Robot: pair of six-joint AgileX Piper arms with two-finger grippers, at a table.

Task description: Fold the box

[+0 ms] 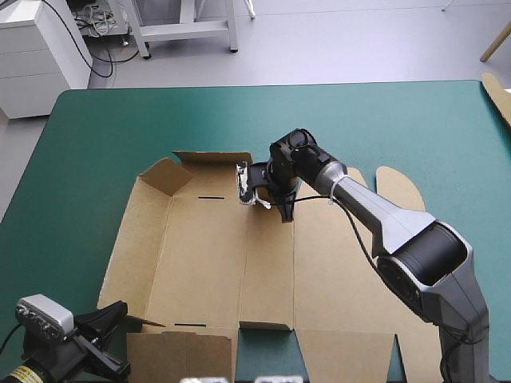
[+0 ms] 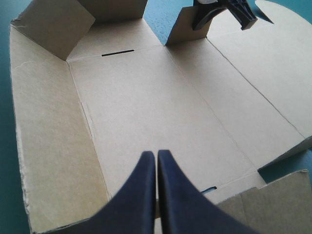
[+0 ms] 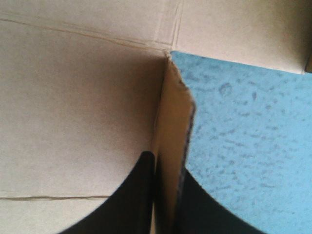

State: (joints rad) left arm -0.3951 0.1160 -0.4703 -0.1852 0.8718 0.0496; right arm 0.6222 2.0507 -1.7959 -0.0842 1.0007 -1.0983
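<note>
The brown box [image 1: 215,263] lies mostly flat as a cut sheet in the middle of the table. Its far-left corner flap [image 1: 168,175] and far wall [image 1: 211,157] stand raised. My right gripper [image 1: 281,206] is at the far edge, shut on a small upright flap [image 3: 173,112] that stands between its fingers [image 3: 136,195]. From the left wrist view, that gripper [image 2: 219,14] shows at the same flap [image 2: 183,27]. My left gripper [image 1: 140,321] is shut, with its tip [image 2: 156,156] over the sheet's near-left edge and nothing seen between its fingers.
Bare teal-green cover [image 3: 243,136] lies just beyond the held flap. A piece of more brown board [image 1: 499,96] shows at the table's far right edge. The box's lid panel [image 1: 351,263] lies flat under the right arm.
</note>
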